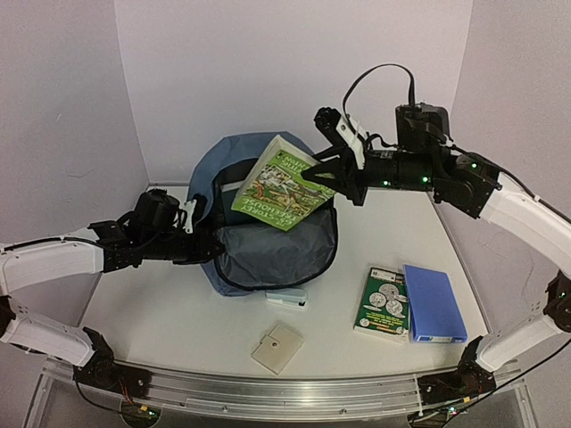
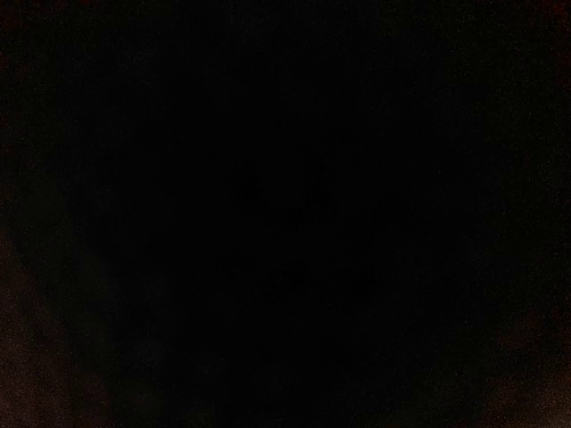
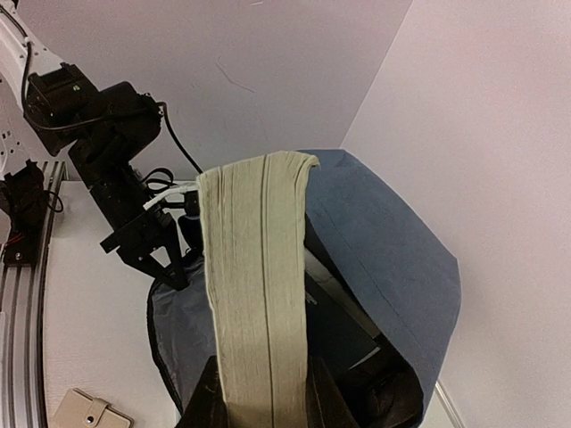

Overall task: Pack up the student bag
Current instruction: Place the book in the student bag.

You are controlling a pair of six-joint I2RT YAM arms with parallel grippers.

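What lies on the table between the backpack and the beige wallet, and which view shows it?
A small white and teal item lies there, close against the near edge of the backpack, with bare table before the wallet. The top view shows it.

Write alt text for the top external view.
The right pincer holds a green book tilted over the open blue bag; the left pincer is at the bag's left rim. A second book, blue box and tan wallet lie on the table.

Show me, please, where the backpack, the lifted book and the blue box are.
backpack point(image 1: 277, 257), top view, on its grey lining.
lifted book point(image 1: 281, 185), top view, middle of its green cover.
blue box point(image 1: 434, 301), top view, middle of its lid.
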